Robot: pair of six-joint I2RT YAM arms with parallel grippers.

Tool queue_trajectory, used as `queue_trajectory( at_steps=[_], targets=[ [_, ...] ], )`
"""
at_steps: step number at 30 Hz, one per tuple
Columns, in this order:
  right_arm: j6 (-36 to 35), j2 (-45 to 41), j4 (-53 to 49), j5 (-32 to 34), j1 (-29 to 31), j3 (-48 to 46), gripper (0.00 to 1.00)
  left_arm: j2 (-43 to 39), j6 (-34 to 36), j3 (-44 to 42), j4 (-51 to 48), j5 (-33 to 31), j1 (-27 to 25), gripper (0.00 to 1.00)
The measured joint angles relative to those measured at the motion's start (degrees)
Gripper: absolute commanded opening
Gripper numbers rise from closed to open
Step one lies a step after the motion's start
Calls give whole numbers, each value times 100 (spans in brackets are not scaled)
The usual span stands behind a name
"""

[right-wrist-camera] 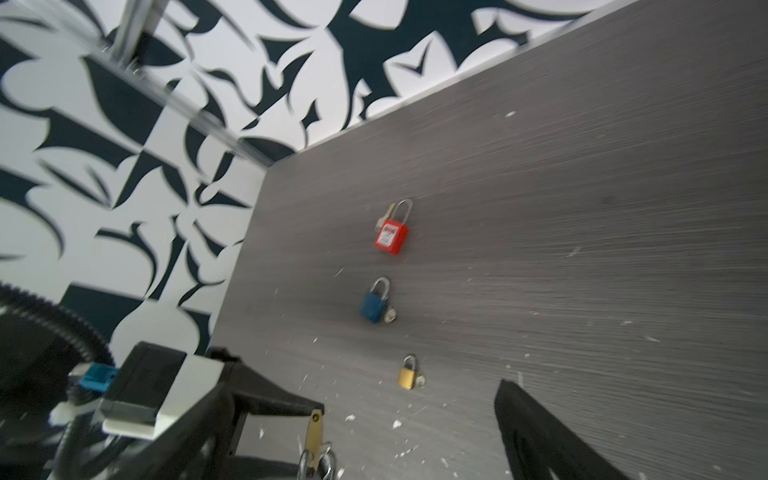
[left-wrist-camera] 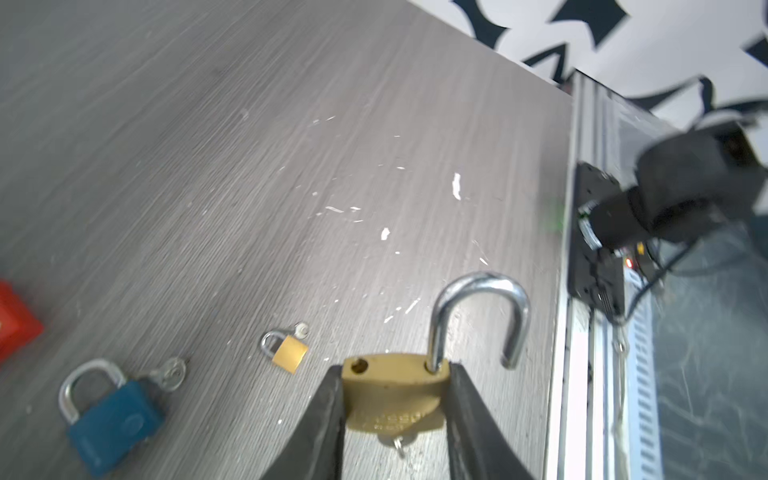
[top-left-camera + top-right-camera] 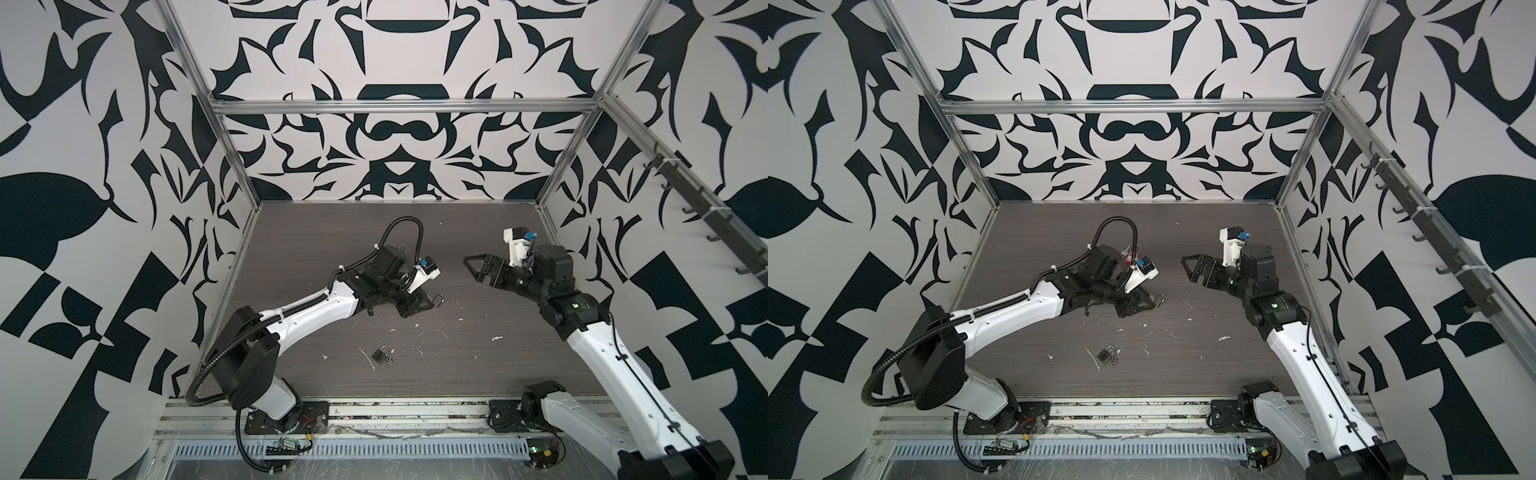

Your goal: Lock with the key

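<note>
My left gripper [image 2: 395, 370] is shut on the body of a brass padlock [image 2: 395, 390], one finger on each side of it, above the table. The padlock's steel shackle [image 2: 478, 316] stands open, swung clear of its second hole. The key [image 2: 399, 442] sticks out of the underside of the body, between the fingers. In both top views the left gripper [image 3: 422, 307] [image 3: 1140, 305] sits mid-table with the shackle [image 3: 438, 298] poking out to its right. My right gripper [image 3: 473, 268] hangs open and empty a short way to the right, pointing at the left one. Both of its fingers [image 1: 540, 432] show in the right wrist view.
Other padlocks lie on the dark wood-grain table, each with its key in it: a small brass one [image 2: 290, 353] [image 3: 380, 355], a blue one [image 2: 112, 419] [image 1: 374, 305] and a red one [image 1: 390, 239]. The aluminium rail [image 2: 582, 374] and the right arm's base [image 2: 598, 249] border the front edge.
</note>
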Motion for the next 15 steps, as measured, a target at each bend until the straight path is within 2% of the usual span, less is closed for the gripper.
queue_trajectory(
  at_steps=[4,8,15],
  targets=[
    [-216,-7,81,-870,0,-310,99,-332,636,-739,761,247,2,0],
    [-428,-79,57,-1360,31,-439,95,-409,962,-1327,1480,332,2,0],
    [-800,-186,-348,-1558,461,-448,91,-343,1139,-1386,2129,337,2,0]
  ],
)
